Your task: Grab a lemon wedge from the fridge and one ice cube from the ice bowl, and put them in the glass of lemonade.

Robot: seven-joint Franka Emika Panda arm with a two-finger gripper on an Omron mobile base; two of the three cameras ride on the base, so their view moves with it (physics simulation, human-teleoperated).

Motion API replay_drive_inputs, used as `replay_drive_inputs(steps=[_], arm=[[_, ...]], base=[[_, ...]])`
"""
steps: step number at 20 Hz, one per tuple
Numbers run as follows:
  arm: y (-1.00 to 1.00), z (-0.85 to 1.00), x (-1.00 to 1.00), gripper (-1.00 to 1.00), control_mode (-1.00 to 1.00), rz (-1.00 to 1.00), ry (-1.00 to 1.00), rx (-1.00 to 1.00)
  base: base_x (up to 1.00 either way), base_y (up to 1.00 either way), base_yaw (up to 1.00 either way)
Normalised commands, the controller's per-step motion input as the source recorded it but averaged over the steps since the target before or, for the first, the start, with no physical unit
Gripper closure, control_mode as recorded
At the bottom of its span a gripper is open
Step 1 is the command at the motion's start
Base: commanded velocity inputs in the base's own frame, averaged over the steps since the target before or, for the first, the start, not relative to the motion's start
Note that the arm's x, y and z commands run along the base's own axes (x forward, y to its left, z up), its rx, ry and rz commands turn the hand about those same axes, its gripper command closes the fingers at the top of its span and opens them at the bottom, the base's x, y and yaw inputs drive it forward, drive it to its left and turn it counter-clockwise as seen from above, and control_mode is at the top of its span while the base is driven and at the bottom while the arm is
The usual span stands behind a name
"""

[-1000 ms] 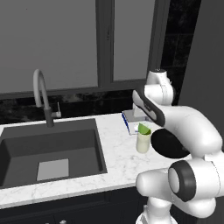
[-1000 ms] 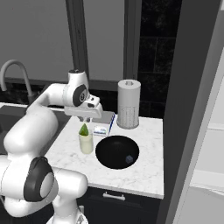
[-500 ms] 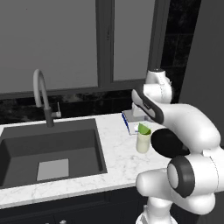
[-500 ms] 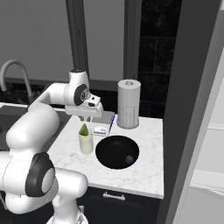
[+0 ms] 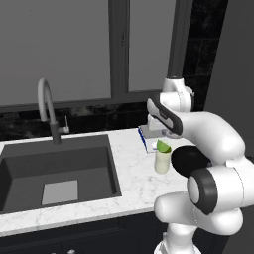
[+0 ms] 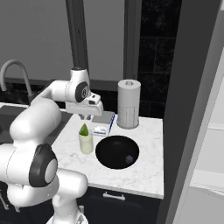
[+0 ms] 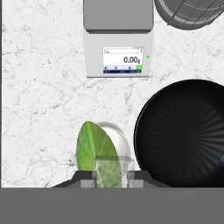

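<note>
The glass of lemonade stands on the marble counter just left of the ice bowl. A yellow-green lemon wedge sticks up out of the glass's mouth, point upward. My gripper hangs directly over it. In the hand view the lemon wedge reaches up between the two fingertips of the gripper, which is open above the glass rim. One small ice cube lies in the black ice bowl. The fridge rises at the right.
A digital scale sits just behind the glass, and a paper towel roll stands behind the bowl. The dark sink and its curved faucet take up the counter's left. Windows and a dark wall close off the back.
</note>
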Motion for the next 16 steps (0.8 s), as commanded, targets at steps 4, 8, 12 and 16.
replay_drive_inputs(steps=[4,8,12,16], arm=[[0.0,0.0,0.0,1.0,-1.0,0.0,0.0,0.0],[0.0,0.0,0.0,1.0,-1.0,0.0,0.0,0.0],[0.0,0.0,0.0,-1.0,-1.0,0.0,0.0,0.0],[0.0,0.0,0.0,-1.0,-1.0,0.0,0.0,0.0]], base=[[0.0,0.0,0.0],[0.0,0.0,0.0],[0.0,0.0,0.0],[0.0,0.0,0.0]])
